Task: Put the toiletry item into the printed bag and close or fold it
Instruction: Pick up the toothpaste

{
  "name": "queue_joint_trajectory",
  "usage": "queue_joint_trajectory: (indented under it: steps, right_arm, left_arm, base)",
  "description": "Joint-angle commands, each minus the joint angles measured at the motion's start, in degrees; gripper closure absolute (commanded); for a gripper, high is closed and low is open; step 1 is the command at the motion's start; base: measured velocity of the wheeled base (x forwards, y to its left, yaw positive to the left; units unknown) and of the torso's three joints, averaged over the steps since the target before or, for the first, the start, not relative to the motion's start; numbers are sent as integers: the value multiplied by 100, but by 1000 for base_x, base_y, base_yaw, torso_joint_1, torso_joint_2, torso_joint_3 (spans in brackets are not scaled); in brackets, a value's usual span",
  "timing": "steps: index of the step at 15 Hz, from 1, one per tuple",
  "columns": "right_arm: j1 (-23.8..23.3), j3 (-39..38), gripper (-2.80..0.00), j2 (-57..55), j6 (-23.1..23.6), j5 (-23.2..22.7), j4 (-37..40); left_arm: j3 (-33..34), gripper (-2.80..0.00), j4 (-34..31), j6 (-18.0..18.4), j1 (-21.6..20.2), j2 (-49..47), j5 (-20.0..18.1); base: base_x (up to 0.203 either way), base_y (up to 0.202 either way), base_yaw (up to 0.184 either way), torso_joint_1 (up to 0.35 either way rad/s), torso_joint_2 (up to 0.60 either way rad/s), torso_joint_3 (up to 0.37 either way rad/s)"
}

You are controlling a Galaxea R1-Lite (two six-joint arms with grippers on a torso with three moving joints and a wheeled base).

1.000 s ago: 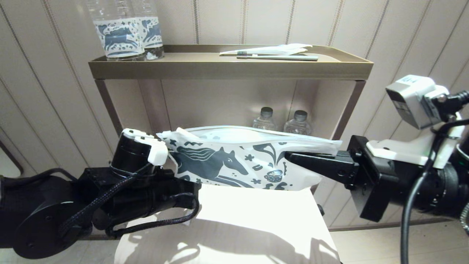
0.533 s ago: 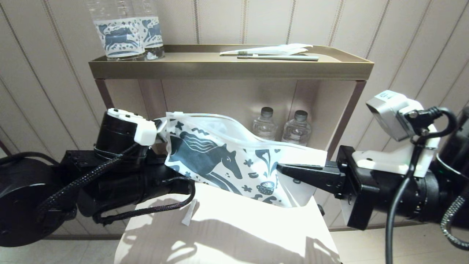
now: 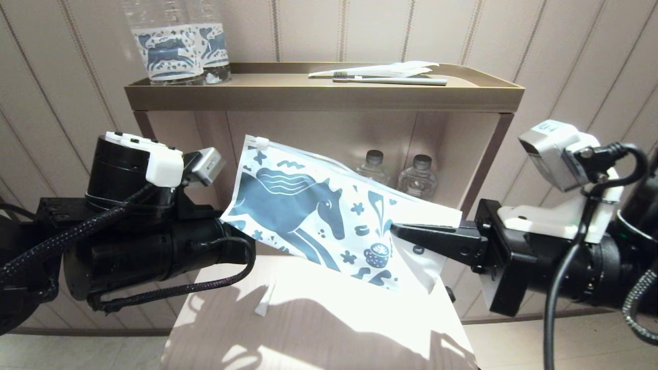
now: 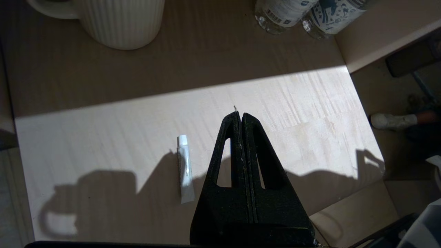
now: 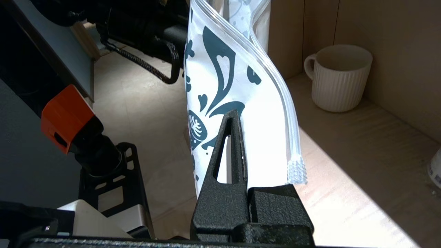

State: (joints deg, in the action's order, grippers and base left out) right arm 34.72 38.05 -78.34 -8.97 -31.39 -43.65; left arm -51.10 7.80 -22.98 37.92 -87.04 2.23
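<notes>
Soft-plastic printed bag (image 3: 329, 221) hangs in mid-air above the white table (image 3: 329, 329), tilted, high corner at 10 o'clock with the zip slider (image 3: 262, 142), low end at 4 o'clock. Right gripper (image 3: 398, 231) is clamped on the bag's right end, near the zip edge. Left gripper (image 4: 239, 115) has its fingers pressed together on nothing visible, pointing down at the table. Small white tube (image 4: 185, 168) lies on the table, at 8 o'clock from those tips. Toothbrush (image 3: 390, 80) sits on the top shelf (image 3: 324, 97).

Risks, my read:
- single-end grip: the bag could sag or twist, mouth collapses
- thin film could slip out of the right pinch
- tube is small and flat: easy to miss
</notes>
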Motion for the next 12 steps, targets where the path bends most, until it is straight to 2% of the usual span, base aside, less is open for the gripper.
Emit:
queue_joint_trajectory:
  steps: [1,5,12]
  right_arm:
    - [-26,80,0,84,-8,-17,-2]
    - [-316,265,0,249,-8,-34,111]
    - [-621,404,0,231,1,-43,127]
  left_arm:
    - [46,0,11,-14,4,29,-3]
    - [510,0,168,-37,4,72,-141]
    - [1239,0,616,-31,4,64,-131]
  base:
    - [0,0,0,0,0,0]
    - [0,0,0,0,0,0]
    - [0,0,0,0,0,0]
